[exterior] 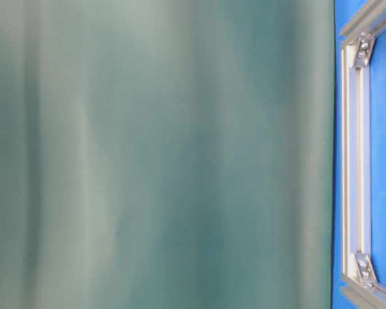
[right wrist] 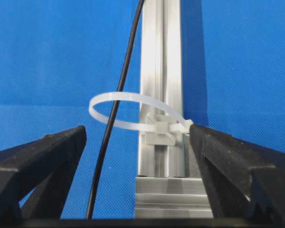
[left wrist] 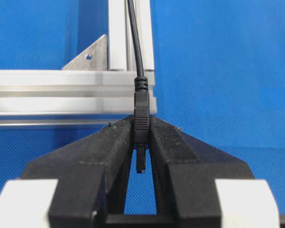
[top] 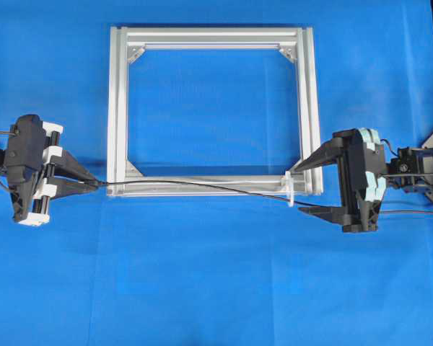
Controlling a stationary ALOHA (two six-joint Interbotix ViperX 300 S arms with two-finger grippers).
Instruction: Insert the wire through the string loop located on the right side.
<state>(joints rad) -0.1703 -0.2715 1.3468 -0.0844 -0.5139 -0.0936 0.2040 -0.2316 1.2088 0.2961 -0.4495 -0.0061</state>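
Overhead: the left gripper (top: 94, 184) has its jaws clamped on the wire (top: 202, 187), which runs along the frame (top: 115, 108) to the right gripper (top: 303, 189), whose jaws stand wide with the cable-tie loop (top: 289, 189) just ahead of them.

Table-level: mostly blocked by a blurred grey-green surface; nothing useful, I think.

Left wrist: jaws pinch the dark plug.

Right wrist: the thin black wire already passes through the whitish translucent loop, between the open jaws. Keep it taut and low; let the right jaws take it beyond the loop.
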